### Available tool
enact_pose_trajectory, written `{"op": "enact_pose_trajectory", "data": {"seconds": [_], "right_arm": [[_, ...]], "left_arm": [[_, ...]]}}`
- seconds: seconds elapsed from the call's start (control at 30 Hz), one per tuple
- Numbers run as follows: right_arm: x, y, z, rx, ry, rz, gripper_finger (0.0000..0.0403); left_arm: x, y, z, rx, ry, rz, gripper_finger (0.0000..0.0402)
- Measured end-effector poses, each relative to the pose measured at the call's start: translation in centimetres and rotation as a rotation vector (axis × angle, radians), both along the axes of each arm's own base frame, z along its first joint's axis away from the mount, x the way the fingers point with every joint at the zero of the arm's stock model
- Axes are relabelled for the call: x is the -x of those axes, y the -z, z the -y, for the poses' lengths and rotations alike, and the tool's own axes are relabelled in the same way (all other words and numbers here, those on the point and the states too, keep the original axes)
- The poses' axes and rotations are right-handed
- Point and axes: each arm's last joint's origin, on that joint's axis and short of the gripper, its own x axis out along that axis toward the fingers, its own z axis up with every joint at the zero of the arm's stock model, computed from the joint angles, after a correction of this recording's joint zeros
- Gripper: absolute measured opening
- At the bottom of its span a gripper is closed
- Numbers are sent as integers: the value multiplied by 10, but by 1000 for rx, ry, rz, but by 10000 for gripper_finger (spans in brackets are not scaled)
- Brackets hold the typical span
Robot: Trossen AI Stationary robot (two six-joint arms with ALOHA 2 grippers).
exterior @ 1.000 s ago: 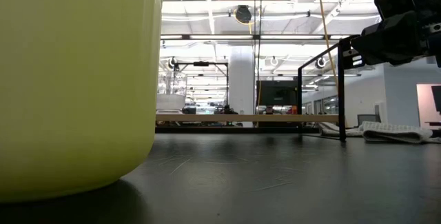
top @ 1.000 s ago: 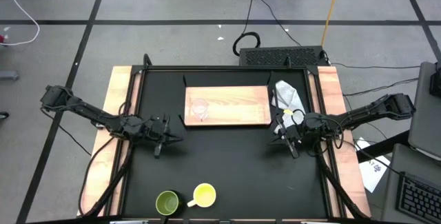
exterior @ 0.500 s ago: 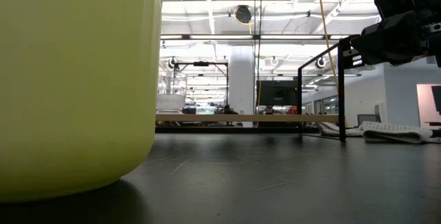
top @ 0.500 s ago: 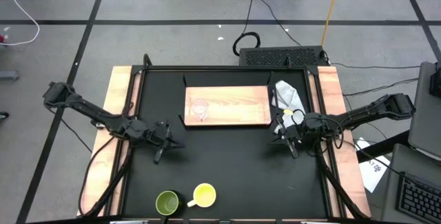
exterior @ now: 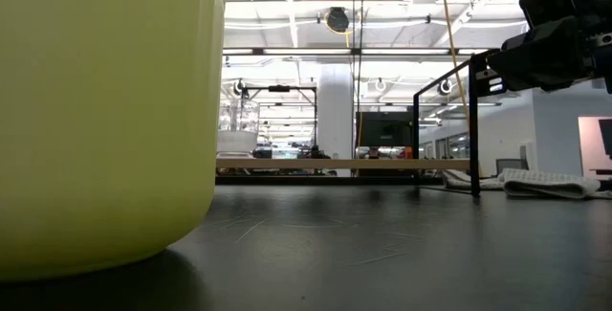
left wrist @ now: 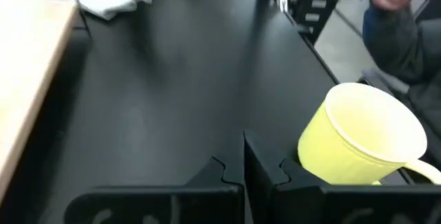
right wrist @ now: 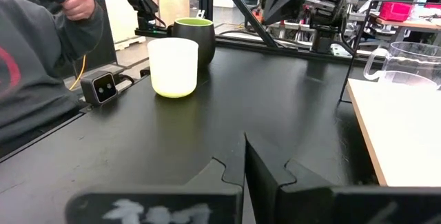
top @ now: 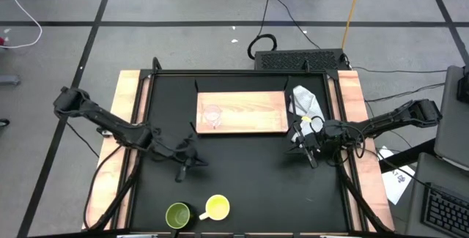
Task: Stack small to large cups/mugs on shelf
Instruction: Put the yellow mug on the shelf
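Reaching is the step in hand: my left end effector (top: 192, 159), fingers pressed together, nears the yellow mug (top: 217, 208) at the surface's near edge and must spread first.

My high camera looks straight down on the whole desk (top: 242, 172). The low one sits at desk level, close to the yellow mug (exterior: 96, 120), facing the room. Both wrist cameras look forward across the desk; each shares that yellow mug with the overhead.
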Motion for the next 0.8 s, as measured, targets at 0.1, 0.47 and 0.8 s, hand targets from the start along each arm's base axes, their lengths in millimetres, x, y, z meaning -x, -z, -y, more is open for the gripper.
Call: {"op": "enact_pose_trajectory", "data": {"seconds": [0.1,0.47,0.8], "right_arm": [[0,0,0,0,0,0,0],[0,0,0,0,0,0,0],[0,0,0,0,0,2,0]], "left_arm": [[-12,-4,9,-3,17,-68,0],[-45,-31,51,-78,106,-234,0],[-73,-59,65,-63,196,-279,0]]}}
